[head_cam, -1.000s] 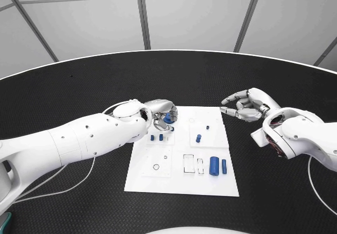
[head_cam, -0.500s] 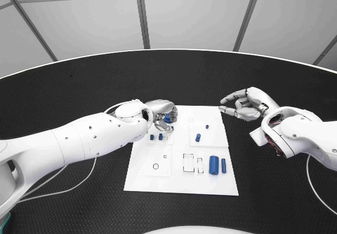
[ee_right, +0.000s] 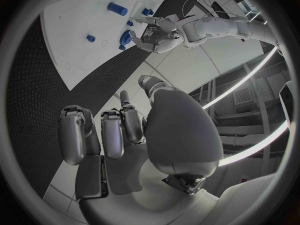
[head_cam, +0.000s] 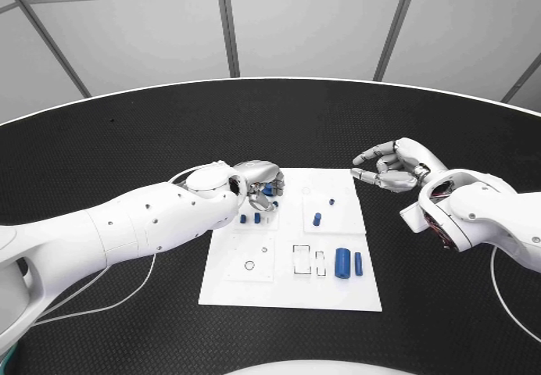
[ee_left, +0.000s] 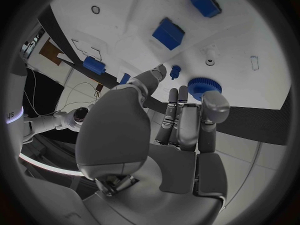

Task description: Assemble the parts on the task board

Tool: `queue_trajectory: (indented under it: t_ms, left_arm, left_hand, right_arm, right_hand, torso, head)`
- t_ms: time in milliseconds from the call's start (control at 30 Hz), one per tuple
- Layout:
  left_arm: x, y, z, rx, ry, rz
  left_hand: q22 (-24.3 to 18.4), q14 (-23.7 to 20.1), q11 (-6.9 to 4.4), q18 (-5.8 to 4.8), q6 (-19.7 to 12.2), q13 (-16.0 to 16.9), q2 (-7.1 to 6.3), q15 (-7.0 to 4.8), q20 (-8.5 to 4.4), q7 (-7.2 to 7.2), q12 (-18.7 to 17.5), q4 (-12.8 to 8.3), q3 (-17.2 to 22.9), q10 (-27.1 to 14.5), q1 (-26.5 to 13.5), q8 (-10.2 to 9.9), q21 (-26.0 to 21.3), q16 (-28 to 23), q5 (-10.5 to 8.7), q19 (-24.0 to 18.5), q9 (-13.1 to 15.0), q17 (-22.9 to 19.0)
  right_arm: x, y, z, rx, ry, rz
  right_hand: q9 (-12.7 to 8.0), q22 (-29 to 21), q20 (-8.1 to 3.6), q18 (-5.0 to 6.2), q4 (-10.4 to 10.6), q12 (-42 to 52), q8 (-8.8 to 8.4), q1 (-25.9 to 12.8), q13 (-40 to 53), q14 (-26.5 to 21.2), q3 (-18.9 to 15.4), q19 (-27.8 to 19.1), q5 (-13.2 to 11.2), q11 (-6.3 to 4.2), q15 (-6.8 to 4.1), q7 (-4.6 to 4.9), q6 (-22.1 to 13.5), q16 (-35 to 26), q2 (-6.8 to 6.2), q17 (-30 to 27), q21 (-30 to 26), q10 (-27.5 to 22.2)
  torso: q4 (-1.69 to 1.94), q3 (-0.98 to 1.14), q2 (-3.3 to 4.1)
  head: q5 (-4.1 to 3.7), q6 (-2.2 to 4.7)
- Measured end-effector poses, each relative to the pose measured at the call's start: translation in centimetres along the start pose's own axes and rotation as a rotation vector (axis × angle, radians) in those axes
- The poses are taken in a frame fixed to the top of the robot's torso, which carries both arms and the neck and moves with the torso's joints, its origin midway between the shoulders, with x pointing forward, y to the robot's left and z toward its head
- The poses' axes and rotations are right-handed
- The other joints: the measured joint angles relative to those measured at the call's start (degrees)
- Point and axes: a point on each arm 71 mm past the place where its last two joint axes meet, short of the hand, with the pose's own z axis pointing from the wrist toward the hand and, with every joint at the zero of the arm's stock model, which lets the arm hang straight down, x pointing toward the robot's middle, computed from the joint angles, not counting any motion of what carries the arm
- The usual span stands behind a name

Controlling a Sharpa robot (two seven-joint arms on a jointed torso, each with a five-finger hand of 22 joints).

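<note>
Beside a blue gear (ee_left: 204, 87), the left hand (head_cam: 257, 179) fingers — right hand (head_cam: 391, 166) curled, holding nothing.

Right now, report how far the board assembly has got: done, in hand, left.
Done: two small blue parts stand in the task board near the left hand. In hand: nothing; the left hand is beside a blue gear on the board's far left corner. Left: two blue blocks lie loose beside outlined slots, and another blue piece sits mid-board. The right hand holds nothing, fingers curled, off the board.
</note>
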Motion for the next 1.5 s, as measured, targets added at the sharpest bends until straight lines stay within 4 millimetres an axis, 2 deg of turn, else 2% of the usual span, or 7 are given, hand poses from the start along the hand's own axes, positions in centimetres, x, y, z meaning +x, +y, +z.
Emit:
queue_trajectory:
  t_ms: [267, 367, 400, 667, 1467, 1500]
  left_arm:
    - [0.6, 0.0, 0.1, -0.008, 0.009, -0.003]
    - [0.8, 0.0, 0.1, -0.011, 0.015, -0.004]
    - [0.8, 0.0, 0.1, -0.011, 0.016, -0.004]
    - [1.1, 0.1, 0.2, -0.023, 0.028, -0.002]
    - [1.4, 0.2, 0.4, -0.037, 0.043, 0.0]
    - [1.4, 0.2, 0.5, -0.038, 0.045, 0.0]
  left_hand:
    - [2.8, 0.5, -0.32, 0.0, 0.6, 0.2, 0.35, -0.51, -0.36, -0.61, 0.5, -0.6, 0.7, 1.2, 0.3, 0.0, 1.9, 0.4, 0.0, 1.3, 0.6, -0.1]
    - [3.2, 0.7, -0.5, -0.01, 1.0, 0.2, 0.48, -0.3, -0.51, -0.62, 0.5, -0.8, 1.4, 1.3, 0.4, 0.0, 2.1, 0.4, 0.0, 1.5, 0.7, -0.1]
    - [3.4, 0.7, -0.5, -0.61, 1.0, 0.2, 0.48, -0.3, -0.51, -0.61, 0.5, -0.7, 1.5, 1.3, 0.4, 0.0, 2.3, 0.4, 0.0, 1.5, 0.8, -0.1]
    - [5.5, 0.9, -0.89, -0.57, 1.5, 0.2, 0.49, -0.5, -0.68, -1.03, 0.5, -1.0, 3.4, 2.7, 0.4, 0.0, 3.8, 0.8, 0.06, 2.4, 1.1, 0.2]
    - [6.1, 0.9, -1.02, -0.54, 2.1, 0.0, 0.72, -0.5, -0.88, -0.93, 0.3, -1.2, 4.9, 3.7, 0.7, -0.5, 4.1, 0.8, 0.06, 2.6, 1.3, 0.0]
    - [6.3, 0.9, -1.02, -0.86, 2.1, 0.0, 0.72, -0.5, -0.88, -0.93, 0.2, -1.1, 5.1, 3.7, 0.7, -0.8, 4.4, 0.8, 0.06, 2.6, 1.3, 0.0]
  right_arm:
    - [0.1, 0.1, 0.0, -0.002, 0.002, 0.001]
    - [0.1, 0.1, 0.0, -0.002, 0.002, 0.001]
    - [0.1, 0.1, 0.0, -0.002, 0.002, 0.001]
    - [0.1, 0.1, 0.0, -0.003, 0.004, 0.001]
    - [0.2, 0.2, 0.0, -0.006, 0.007, 0.002]
    - [0.2, 0.2, 0.0, -0.006, 0.008, 0.002]
  right_hand:
    - [0.0, 0.0, 0.0, 0.0, 0.0, 0.0, 0.0, 0.0, 0.0, 0.0, 0.0, 0.0, 0.5, 0.0, 0.0, 0.0, 0.0, 0.0, 0.0, 0.0, 0.0, 0.0]
    - [0.0, 0.0, 0.0, 0.0, 0.0, 0.0, 0.0, 0.0, 0.0, 0.0, 0.0, 0.0, 0.5, 0.0, 0.0, 0.0, 0.0, 0.0, 0.0, 0.0, 0.0, 0.0]
    - [0.0, 0.0, 0.0, 0.0, 0.0, 0.0, 0.0, 0.0, 0.0, 0.0, 0.0, 0.0, 0.5, 0.0, 0.0, 0.0, 0.0, 0.0, 0.0, 0.0, 0.0, 0.0]
    - [0.0, 0.0, 0.0, 0.0, 0.0, 0.0, 0.0, 0.0, 0.0, 0.0, 0.0, 0.0, 0.5, 0.0, 0.0, 0.0, 0.0, 0.0, 0.0, 0.0, 0.0, 0.0]
    - [0.0, 0.0, 0.0, 0.0, 0.0, 0.2, -0.01, 0.0, 0.0, 0.0, 0.0, 0.0, 0.8, 0.0, 0.0, 0.0, 0.0, 0.0, 0.0, 0.0, 0.0, 0.0]
    - [0.0, 0.0, 0.0, 0.0, 0.0, 0.2, -0.01, 0.0, 0.0, 0.0, 0.0, 0.0, 0.8, 0.0, 0.0, 0.0, 0.0, 0.0, 0.0, 0.0, 0.0, 0.0]
  torso:
    - [0.02, 0.0, -0.03]
    - [0.01, -0.01, -0.03]
    - [0.01, 0.0, -0.04]
    - [-0.02, 0.03, -0.05]
    - [0.03, 0.07, -0.17]
    - [0.03, 0.07, -0.17]
  head:
    - [-0.1, -0.14]
    - [-0.13, -0.2]
    - [-0.13, -0.21]
    - [-0.27, -0.31]
    - [-0.46, -0.75]
    - [-0.46, -0.75]
